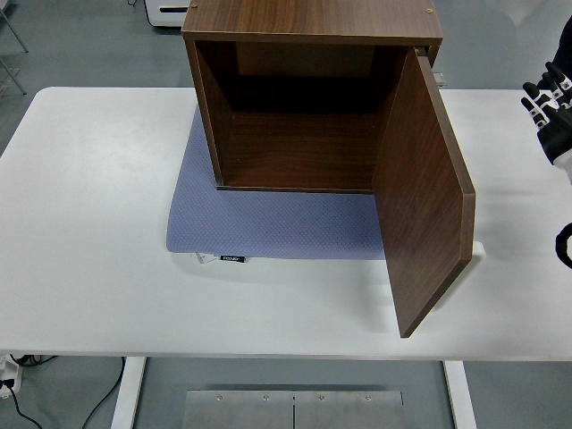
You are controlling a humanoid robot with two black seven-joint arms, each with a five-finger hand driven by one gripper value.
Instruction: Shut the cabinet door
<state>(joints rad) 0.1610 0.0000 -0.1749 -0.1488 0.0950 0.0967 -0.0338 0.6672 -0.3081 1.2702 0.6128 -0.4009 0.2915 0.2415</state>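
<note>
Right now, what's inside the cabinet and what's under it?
The cabinet looks empty inside, though its upper back is in shadow. It sits on a blue-grey mat; the mat's part under it is hidden. Its door stands open.

High head view, looking down over table

Place: lab / test room
Floor: plain grey, smooth
Table: white, adjustable legs, cables at bottom-left corner
Setup: lone wooden cabinet on blue mat, staged
Background: white equipment at top edge

One cabinet, one door, one mat, one table, one hand
</note>
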